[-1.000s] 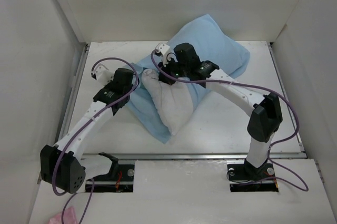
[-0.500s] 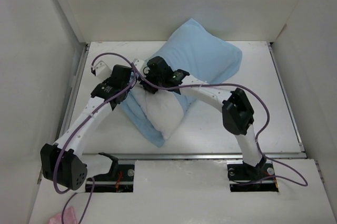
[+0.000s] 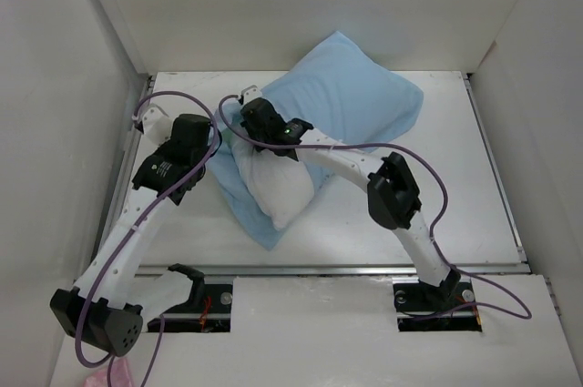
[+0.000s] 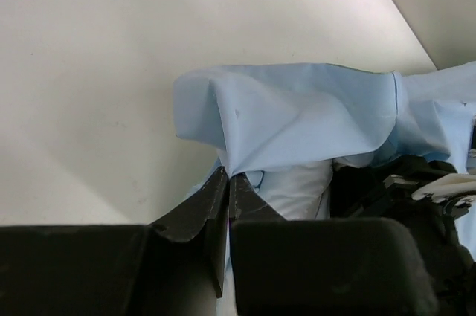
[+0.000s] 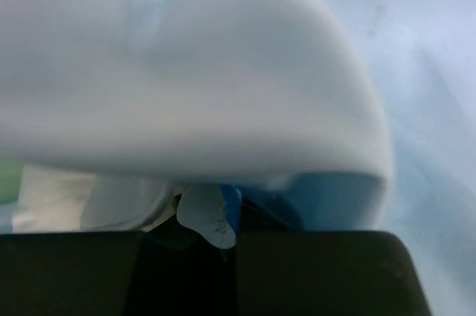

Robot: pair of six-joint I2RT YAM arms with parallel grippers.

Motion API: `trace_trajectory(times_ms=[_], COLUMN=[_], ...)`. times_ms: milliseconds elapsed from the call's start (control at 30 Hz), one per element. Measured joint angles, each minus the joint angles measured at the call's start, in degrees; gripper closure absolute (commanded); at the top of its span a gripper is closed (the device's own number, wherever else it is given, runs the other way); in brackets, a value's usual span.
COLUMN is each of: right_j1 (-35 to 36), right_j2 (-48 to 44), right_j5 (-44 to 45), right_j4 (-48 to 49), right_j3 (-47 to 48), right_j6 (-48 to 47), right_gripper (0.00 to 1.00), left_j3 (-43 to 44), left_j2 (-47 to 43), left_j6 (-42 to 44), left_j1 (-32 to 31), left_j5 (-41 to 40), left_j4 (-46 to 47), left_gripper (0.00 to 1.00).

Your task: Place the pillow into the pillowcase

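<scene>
Stuffing step, partway done. Pillowcase (image 3: 360, 96) covers the far part of the pillow (image 3: 276, 188). The pillow's white end sticks out of the mouth and lies on the blue cloth, in front of the right jaws.

Left jaws: fully closed, pinching the pillowcase hem. The hem drapes up and away from the tips, with white pillow showing just behind it.

Right jaws: fully closed on a thin cloth fold (image 5: 204, 219), pale with a strip of blue beside it. Pillowcase hem or pillow tag, cannot tell. A loose fold of the pillowcase hangs directly above those tips.

Judgement: roughly half in.

Next move, as I read it: hold the mouth and draw it over the bare end, or free one arm to push the pillow deeper. The mouth must be kept spread, since limp cloth will likely bunch against the plump corner.
</scene>
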Motion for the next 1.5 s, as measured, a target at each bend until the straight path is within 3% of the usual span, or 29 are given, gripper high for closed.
trace_trajectory(times_ms=[67,167,233,367,467,500,567,600,800,933,1100,1300,1367,1400,1433,1500], right_j1=[0.0,0.0,0.0,-0.7,-1.6,-2.0,-2.8,-3.1,-3.4,-2.8,-1.3,-0.2,0.2,0.4,0.7,1.1], right_j2=[-0.4,-2.3,-3.7,-7.6,-11.1,-11.6,-12.0,-12.0,-17.8,-24.5,-24.7,-16.9,-14.2,-13.1,-11.9,-9.7], right_j5=[1.4,1.7,1.7,-0.6,-8.1,-11.3,-16.7,-19.8,-30.2,-29.8,-26.2,-27.0,-27.2,-27.1,-26.9,-25.9], right_j4=[1.2,4.6,8.2,18.8,27.2,29.4,32.1,32.8,31.1,29.9,29.8,28.3,27.8,27.4,27.1,27.1], right_j3=[-0.8,-3.1,-4.7,-10.7,-16.3,-17.0,-17.4,-17.4,-23.6,-28.7,-25.1,-16.7,-14.9,-14.4,-14.1,-13.4], right_j6=[3.3,8.0,11.6,16.5,16.9,16.5,15.3,14.1,3.3,-4.5,-10.3,-12.9,-13.5,-13.6,-13.9,-13.9], right_gripper=[1.00,0.89,0.89,0.65,0.63,0.43,0.20,0.00,0.00,0.00,0.00,0.05,0.13,0.22,0.56,0.81], left_j3=[0.0,-0.2,-1.2,-4.2,-5.9,-6.6,-7.5,-7.7,-7.1,-6.9,-6.8,-6.8,-6.8,-6.8,-6.8,-6.8], left_j2=[0.0,-0.2,-1.5,-5.9,-7.2,-7.2,-6.8,-6.3,-2.0,-1.2,-1.4,-3.5,-3.9,-4.0,-4.1,-4.4], left_j6=[0.7,2.4,3.7,6.1,7.3,7.6,8.3,8.5,9.3,9.4,9.4,9.4,9.4,9.4,9.4,9.4], left_j1=[0.0,0.4,0.8,1.2,1.4,1.5,1.6,1.7,1.8,1.8,1.8,1.8,1.8,1.8,1.8,1.8], left_j5=[0.5,2.8,4.8,8.7,10.8,11.3,12.1,12.2,10.1,9.2,9.1,9.2,9.2,9.2,9.2,9.4], left_j4=[0.2,1.9,3.7,7.3,9.7,10.6,12.0,12.5,13.7,13.7,13.7,13.7,13.4,13.2,13.1,12.4], left_gripper=[1.00,1.00,1.00,1.00,1.00,1.00,1.00,1.00,1.00,1.00,1.00,1.00,1.00,1.00,1.00,1.00])
